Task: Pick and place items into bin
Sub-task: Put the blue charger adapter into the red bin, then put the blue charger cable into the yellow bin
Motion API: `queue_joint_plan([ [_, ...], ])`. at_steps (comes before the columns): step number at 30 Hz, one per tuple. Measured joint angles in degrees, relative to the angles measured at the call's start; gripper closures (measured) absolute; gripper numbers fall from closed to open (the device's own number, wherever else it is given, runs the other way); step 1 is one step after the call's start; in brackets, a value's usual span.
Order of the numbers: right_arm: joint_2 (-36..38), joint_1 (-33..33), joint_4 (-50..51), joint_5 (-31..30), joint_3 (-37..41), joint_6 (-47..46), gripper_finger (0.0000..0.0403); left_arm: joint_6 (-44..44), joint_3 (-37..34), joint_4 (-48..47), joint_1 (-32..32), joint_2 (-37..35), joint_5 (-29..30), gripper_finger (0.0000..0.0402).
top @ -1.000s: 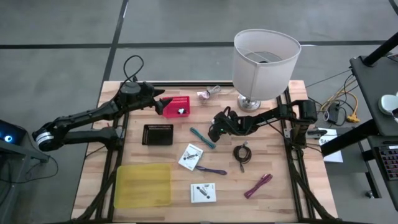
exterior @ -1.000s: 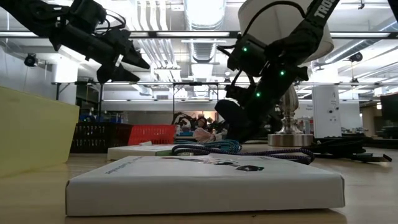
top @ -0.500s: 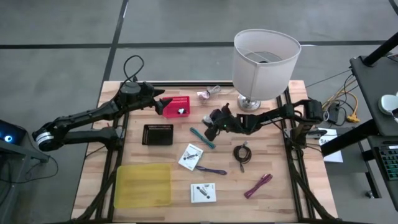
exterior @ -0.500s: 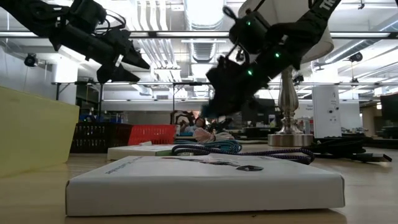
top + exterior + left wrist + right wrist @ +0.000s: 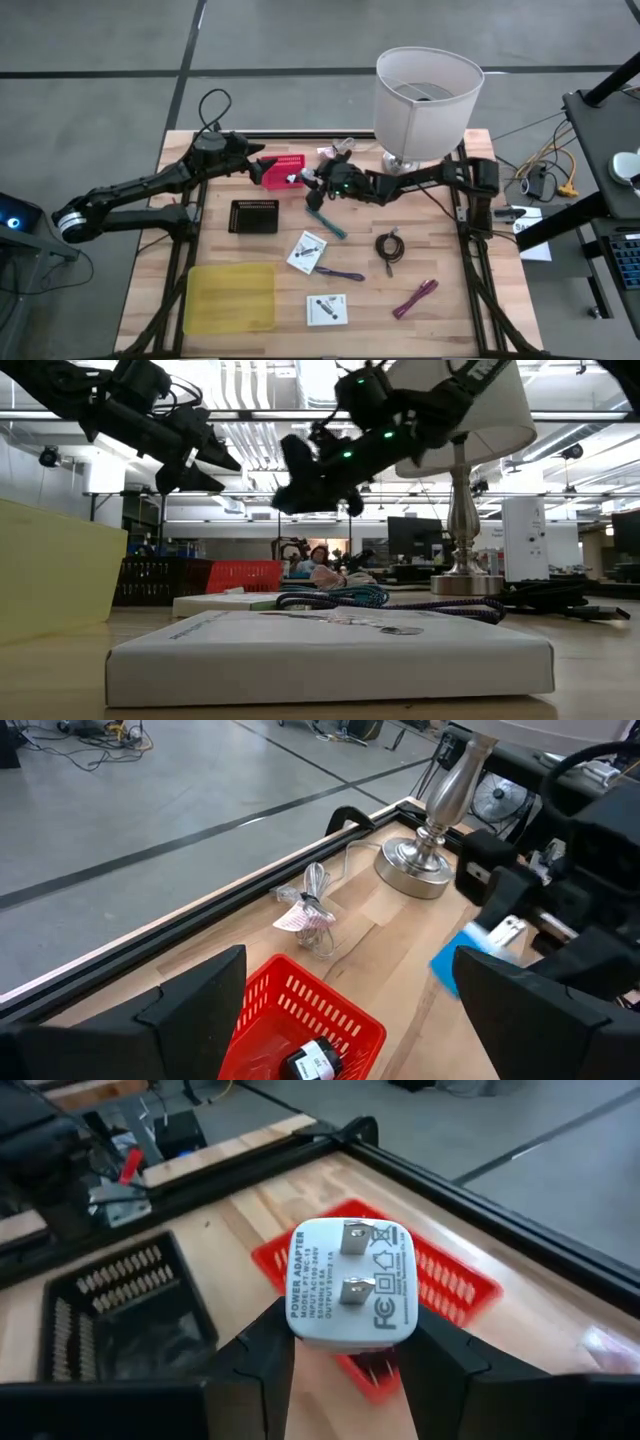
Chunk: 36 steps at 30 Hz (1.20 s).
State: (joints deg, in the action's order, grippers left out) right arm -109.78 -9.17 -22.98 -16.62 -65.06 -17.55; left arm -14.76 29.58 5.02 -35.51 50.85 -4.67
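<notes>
My right end effector point(image 5: 345, 1342) is clamped on a white power adapter point(image 5: 350, 1285), held above the surface just beside the red basket point(image 5: 448, 1276). Its two metal prongs face my wrist camera; the rounded plastic body sits squarely between my fingers point(image 5: 255, 1355), its face almost fully visible. My left end effector point(image 5: 262, 163) hovers spread wide at the basket's point(image 5: 283, 172) far side.

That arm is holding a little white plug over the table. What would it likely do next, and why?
Probably carry it a bit further over the red basket and let go. The right gripper holds the white plug just short of that basket, which already holds one small item.
</notes>
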Motion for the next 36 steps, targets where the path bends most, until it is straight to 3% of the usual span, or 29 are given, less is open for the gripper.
queue_joint_plan([
  [5,-6.0,-0.4,0.2,-0.7,-6.4,1.4,0.0273,0.0,0.0,-0.1,0.0,-0.3,-0.3,0.0066],
  [11,-11.8,-0.8,4.8,-6.1,-14.0,1.5,0.0273,-0.1,0.0,-0.1,0.0,-1.4,-0.3,0.0066],
  [20,-15.3,-2.4,6.8,-6.0,-18.9,1.7,0.0273,-0.1,0.0,0.0,0.0,-4.3,-1.0,0.0066],
  [29,-15.4,-3.5,7.4,-5.8,-19.0,1.2,0.014,0.0,0.0,-0.1,0.0,-5.5,-1.1,0.0066],
  [33,-15.1,-3.5,7.8,-4.2,-19.0,1.1,0.0119,0.0,0.0,-0.1,0.0,-5.7,-1.1,0.0066],
  [36,-14.0,-3.5,8.4,1.0,-19.0,1.0,0.0119,0.0,0.0,-0.1,0.0,-5.7,-1.2,0.0066],
])
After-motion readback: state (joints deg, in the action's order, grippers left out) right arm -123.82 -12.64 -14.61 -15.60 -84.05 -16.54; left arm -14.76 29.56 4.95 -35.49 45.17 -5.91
